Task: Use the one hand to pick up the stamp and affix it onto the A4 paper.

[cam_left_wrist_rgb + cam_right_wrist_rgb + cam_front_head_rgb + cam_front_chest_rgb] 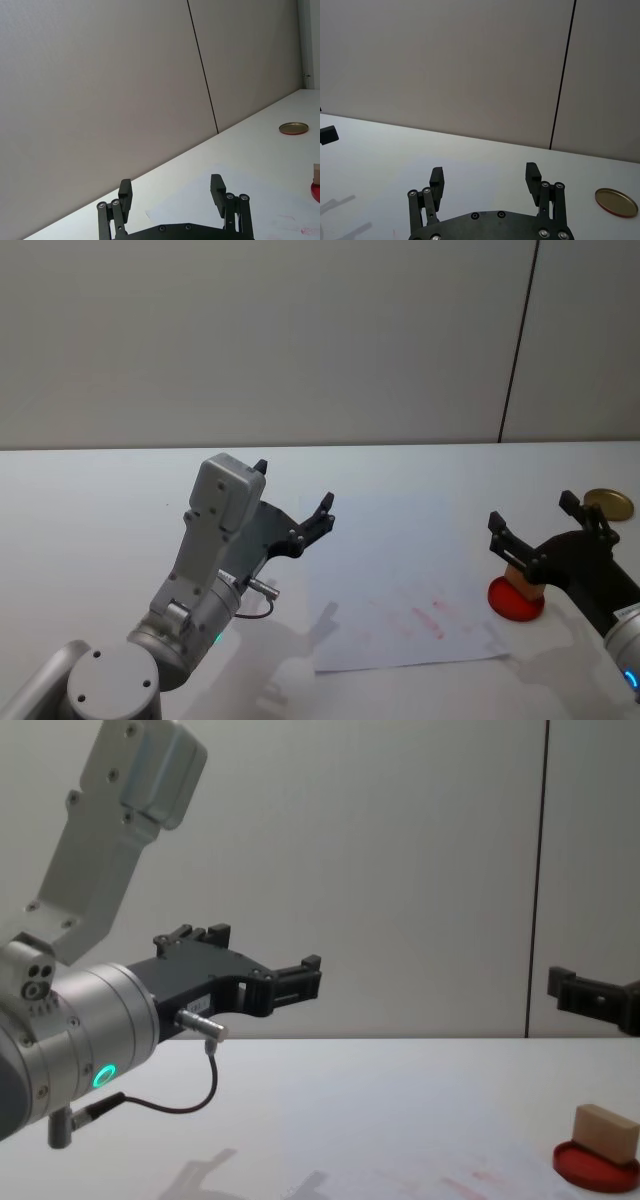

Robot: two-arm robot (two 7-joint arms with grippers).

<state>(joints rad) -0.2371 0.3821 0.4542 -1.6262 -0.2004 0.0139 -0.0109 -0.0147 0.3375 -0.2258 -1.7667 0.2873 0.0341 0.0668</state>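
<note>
The right claw point(532, 512), black and two-fingered, hangs released above the small tan wooden block stamp point(520, 575), with its jaws spread wide and nothing between them. The stamp stands on the flat round red ink pad point(515, 606), just beside the right edge of the thin white A4 paper point(400, 585) — not on the sheet itself. From the chest view the claw is clearly higher than the stamp and apart from it.

To make the pick well, I judge the claw should come straight down with the block centred between the fingers. It should close on two opposite flat sides above the pad, so that the fingers stay out of the ink. The block looks light and could tip if one finger arrives first.

The left claw point(294, 486) is also released, idle in the air at the paper's left side.

The bench point(100, 500) is plain white and flat — a round golden metal lid point(608, 504) lies at its far right. Behind is a grey wall with one dark vertical seam point(520, 340).
</note>
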